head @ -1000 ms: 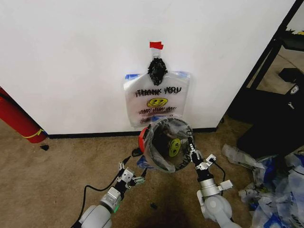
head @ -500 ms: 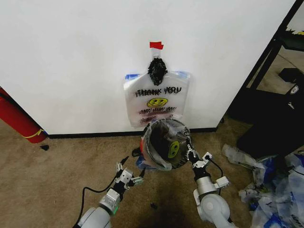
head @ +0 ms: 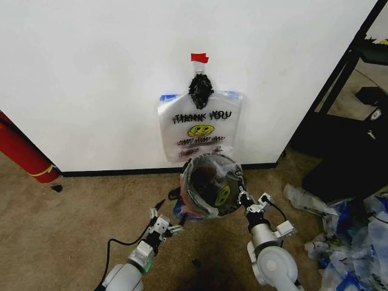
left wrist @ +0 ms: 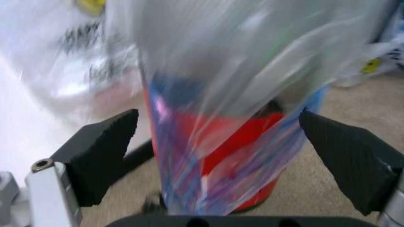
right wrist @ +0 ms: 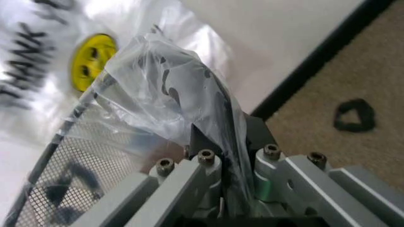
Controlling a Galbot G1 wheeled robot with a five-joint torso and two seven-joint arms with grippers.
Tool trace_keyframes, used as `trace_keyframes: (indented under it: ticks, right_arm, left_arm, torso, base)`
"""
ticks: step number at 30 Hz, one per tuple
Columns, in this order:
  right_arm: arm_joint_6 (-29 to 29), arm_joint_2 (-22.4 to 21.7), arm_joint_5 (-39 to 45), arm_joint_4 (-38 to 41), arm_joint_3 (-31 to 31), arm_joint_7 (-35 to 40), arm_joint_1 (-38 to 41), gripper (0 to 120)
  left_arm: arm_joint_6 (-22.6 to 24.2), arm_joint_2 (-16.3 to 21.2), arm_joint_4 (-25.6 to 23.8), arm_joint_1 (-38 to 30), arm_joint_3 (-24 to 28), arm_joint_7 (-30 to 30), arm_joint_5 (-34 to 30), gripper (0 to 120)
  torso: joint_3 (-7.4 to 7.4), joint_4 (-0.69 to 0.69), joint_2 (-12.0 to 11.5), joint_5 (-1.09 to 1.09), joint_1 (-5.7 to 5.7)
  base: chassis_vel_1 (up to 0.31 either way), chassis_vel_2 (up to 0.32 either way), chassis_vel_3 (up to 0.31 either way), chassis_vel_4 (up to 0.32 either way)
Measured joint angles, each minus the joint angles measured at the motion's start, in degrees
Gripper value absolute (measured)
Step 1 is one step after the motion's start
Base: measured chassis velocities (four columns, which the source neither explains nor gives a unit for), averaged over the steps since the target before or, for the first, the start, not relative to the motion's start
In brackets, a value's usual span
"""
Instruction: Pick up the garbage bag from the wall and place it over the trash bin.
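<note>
A translucent garbage bag [head: 222,194] with a yellow smiley is draped over the round trash bin [head: 201,180], which stands on the carpet below the wall. My right gripper [head: 245,199] is at the bin's right rim, shut on a fold of that bag [right wrist: 170,94] beside the mesh rim [right wrist: 57,156]. Another "THANK YOU" bag [head: 200,124] still hangs flat on the wall above. My left gripper [head: 165,225] hovers open, low at the bin's left. Its two black pads [left wrist: 104,151] stand wide apart before the bag-wrapped red base [left wrist: 246,137].
A black knotted clump [head: 200,90] hangs under red tape [head: 199,57] above the wall bag. A long red cylinder [head: 24,151] leans at the far left. A black rack [head: 345,133] and a heap of loose plastic bags [head: 354,239] crowd the right side.
The bag-covered bin mouth has swung a little left and down, and its red side still shows through the bag. The right gripper stays shut on the bag's edge. The left gripper has barely moved.
</note>
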Motion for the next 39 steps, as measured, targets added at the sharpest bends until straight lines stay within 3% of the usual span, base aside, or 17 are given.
trace_keyframes:
  ticks: [4, 9, 20, 35, 39]
  right_arm:
    - [-4.0, 1.3, -1.1, -1.1, -0.3, 4.8, 1.8, 1]
    - [-7.9, 2.4, -2.4, -2.2, -0.7, 8.4, 3.5, 1]
    - [-8.4, 3.5, -7.5, -9.2, -2.8, 6.7, 9.0, 1]
    - [-8.2, 3.2, -8.6, -11.0, -3.3, 4.1, 8.9, 1]
    - [-8.1, 3.1, -8.6, -10.6, -3.3, 3.5, 8.5, 10]
  left_arm:
    - [-4.2, -2.1, 0.5, 0.6, -3.3, 1.3, 5.1, 100]
    - [-7.1, -4.2, -0.6, 2.1, -7.3, 2.1, 6.9, 100]
    - [-7.9, -8.8, -2.4, 5.6, -9.1, 1.4, 7.2, 100]
    - [-7.3, -9.6, -3.5, 5.8, -10.2, 1.1, 6.8, 100]
    - [-7.1, -9.6, -3.9, 5.9, -10.1, 1.1, 6.8, 100]
  torso:
    - [0.01, 0.0, 0.0, 0.0, 0.0]
    - [0.01, 0.0, 0.0, 0.0, 0.0]
    - [0.01, 0.0, 0.0, 0.0, 0.0]
    - [0.0, 0.0, 0.0, 0.0, 0.0]
    - [0.0, 0.0, 0.0, 0.01, 0.0]
  base:
    - [0.0, 0.0, 0.0, 0.0]
    - [0.0, 0.0, 0.0, 0.0]
    - [0.0, 0.0, 0.0, 0.0]
    - [0.0, 0.0, 0.0, 0.0]
    - [0.0, 0.0, 0.0, 0.0]
